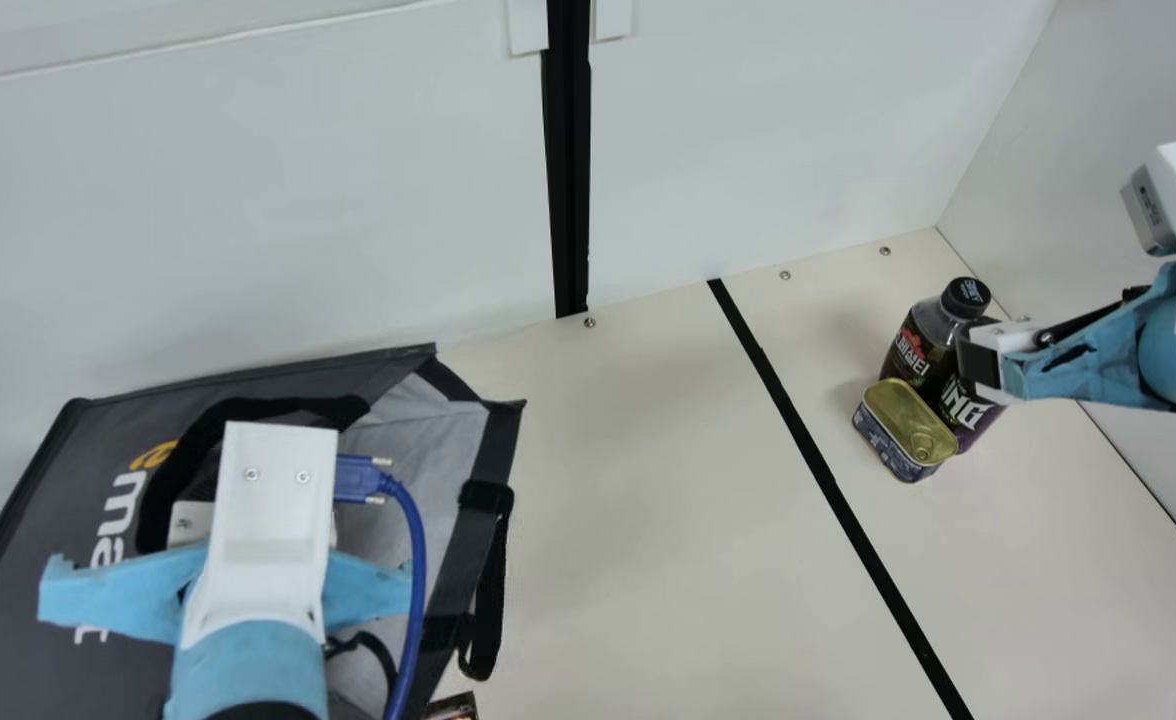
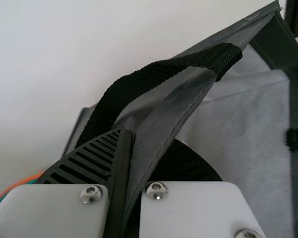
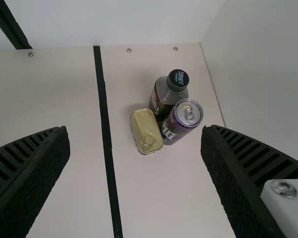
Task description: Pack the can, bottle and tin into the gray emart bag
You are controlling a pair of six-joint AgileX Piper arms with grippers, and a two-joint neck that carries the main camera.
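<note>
In the main view my left gripper (image 1: 263, 520) is over the gray emart bag (image 1: 38, 480) at the left. In the left wrist view the left gripper (image 2: 130, 148) is shut on the bag's rim (image 2: 176, 106), beside a black handle. My right gripper (image 1: 983, 365) hangs above the group at the right, partly covering the can (image 1: 970, 412). A dark bottle (image 1: 913, 345) and a gold-topped tin (image 1: 910, 420) stand close to it. From the right wrist, the right gripper (image 3: 135, 133) is open, with tin (image 3: 146, 130), bottle (image 3: 166, 96) and can (image 3: 185, 119) below, beyond its fingers.
A black strip (image 1: 818, 460) crosses the cream table (image 1: 648, 520) between the bag and the group. White walls rise behind and at the right. A strap (image 1: 488, 590) hangs at the bag's right side, and a small dark item (image 1: 453, 708) lies at the bottom edge.
</note>
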